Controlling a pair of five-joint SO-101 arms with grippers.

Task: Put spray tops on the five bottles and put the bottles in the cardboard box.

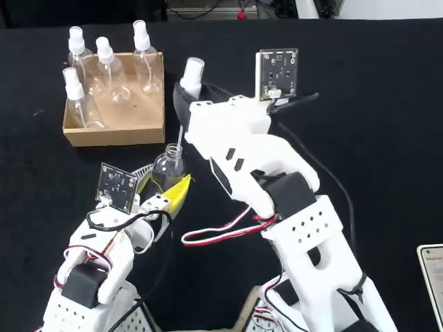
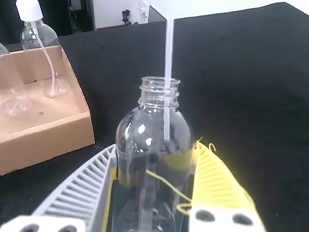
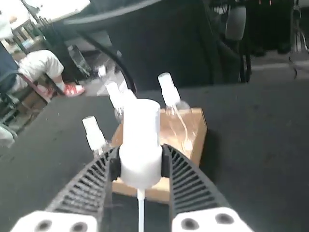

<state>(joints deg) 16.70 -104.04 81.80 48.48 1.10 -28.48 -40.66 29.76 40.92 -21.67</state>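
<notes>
- Left gripper (image 2: 157, 151): jaws clamped on the body of an uncapped bottle (image 2: 153, 121), held upright over the black table (image 1: 360, 83).
- Right gripper (image 3: 140, 155): jaws grasping a white spray top (image 3: 140, 130) above that bottle. Its dip tube (image 2: 167, 72) passes into the open neck.
- Cardboard box (image 1: 114, 135): beyond, holding four capped bottles (image 1: 105, 66) upright.

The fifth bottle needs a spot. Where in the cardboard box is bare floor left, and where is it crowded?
Bare floor lies in the front right of the brown cardboard box, bordered by its front and right walls. The back row and front left corner are crowded with four clear spray-topped plastic bottles.
</notes>
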